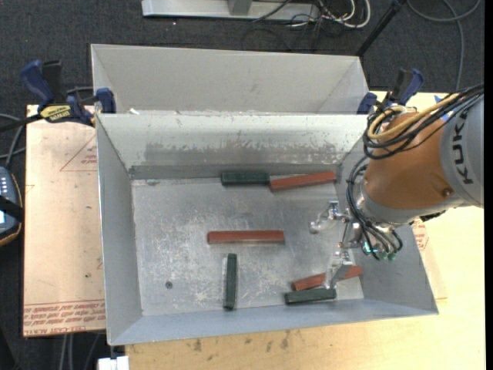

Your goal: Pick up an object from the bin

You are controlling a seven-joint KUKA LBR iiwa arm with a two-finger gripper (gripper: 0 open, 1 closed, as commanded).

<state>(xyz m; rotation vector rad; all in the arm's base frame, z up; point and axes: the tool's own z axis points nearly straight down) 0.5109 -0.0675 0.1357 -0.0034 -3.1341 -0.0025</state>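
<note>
My gripper [336, 251] hangs low over the right-hand side of the grey metal bin [115, 230], reaching in from the right on an arm [404, 183] wrapped in an orange-brown cover with cables looped above it. Whether the gripper is apart or together I cannot tell from this angle, and nothing can be seen clamped in it.

Directly beneath its lower end lies the corner red bar [310, 282], a flat red stick tilted slightly, close to the bin's near right corner; the gripper's metal crosses over it. Just beside that, and nearer the front wall, lies the corner green bar [310, 297], dark and clearly shorter.

The other pieces are scattered well apart on the floor of the bin: the middle red bar [245, 237] lies flat near the centre, the lone green bar [229, 281] points front to back left of centre, and the far green bar [245, 178] and far red bar [302, 181] lie end to end along the back wall.
</note>
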